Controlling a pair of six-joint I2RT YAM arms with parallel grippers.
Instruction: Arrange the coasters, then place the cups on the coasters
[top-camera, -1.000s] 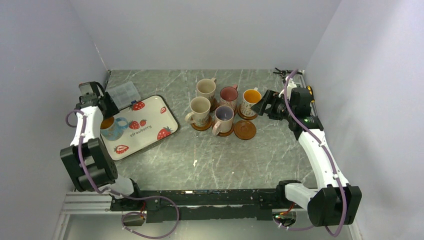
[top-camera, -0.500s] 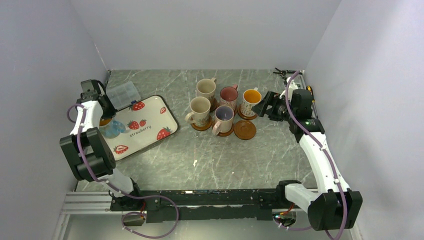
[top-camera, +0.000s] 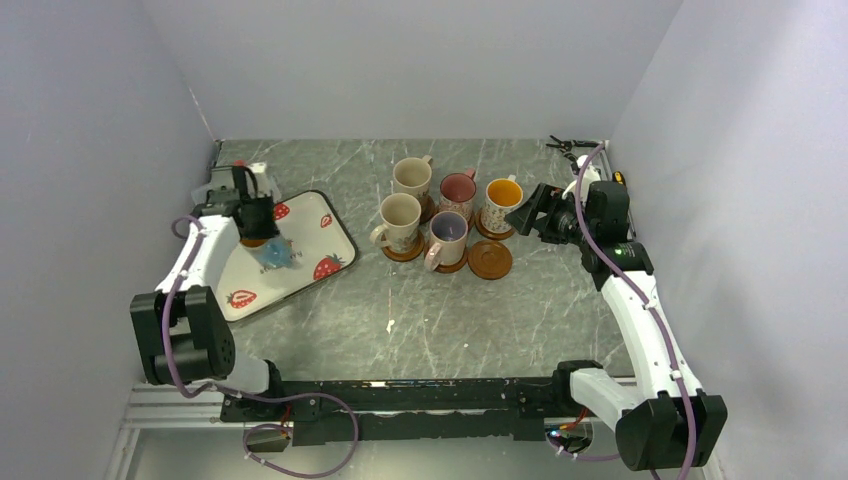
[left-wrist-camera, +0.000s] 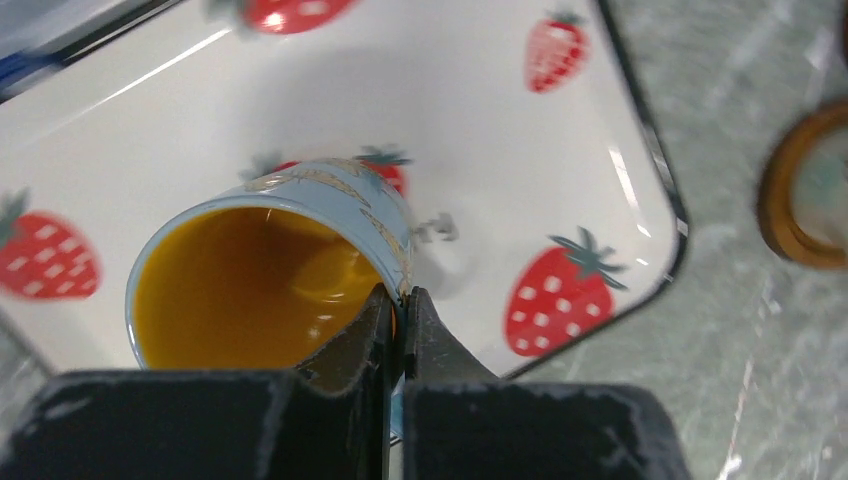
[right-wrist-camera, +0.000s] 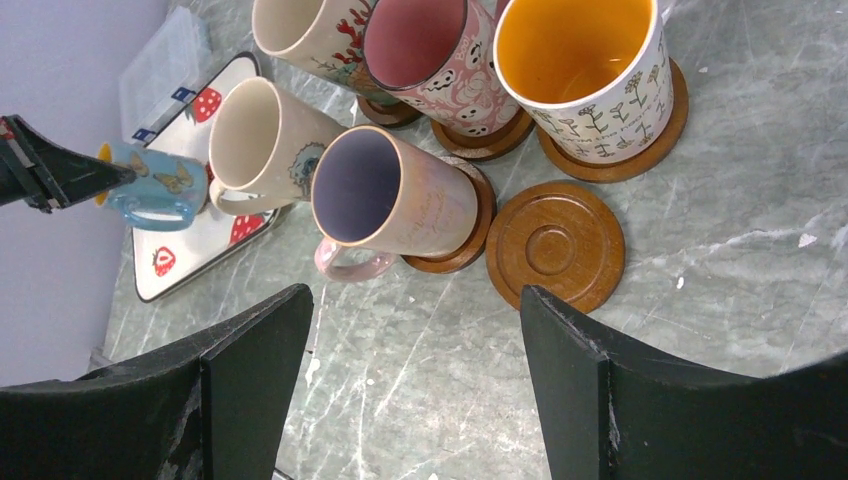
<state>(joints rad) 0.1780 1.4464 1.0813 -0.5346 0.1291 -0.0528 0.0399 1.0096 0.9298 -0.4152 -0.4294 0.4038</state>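
Spanning the scene, the surface (top-camera: 450, 320) bears a strawberry tray (top-camera: 322, 232) at left, over which the left gripper (left-wrist-camera: 400, 303) pinches the tilted blue cup (left-wrist-camera: 270, 285) by its rim. Five cups (top-camera: 401, 215) sit on coasters (right-wrist-camera: 612, 166) far centre, a bare coaster (right-wrist-camera: 555, 243) near-right of them, the right gripper (right-wrist-camera: 415, 325) wide open beside.
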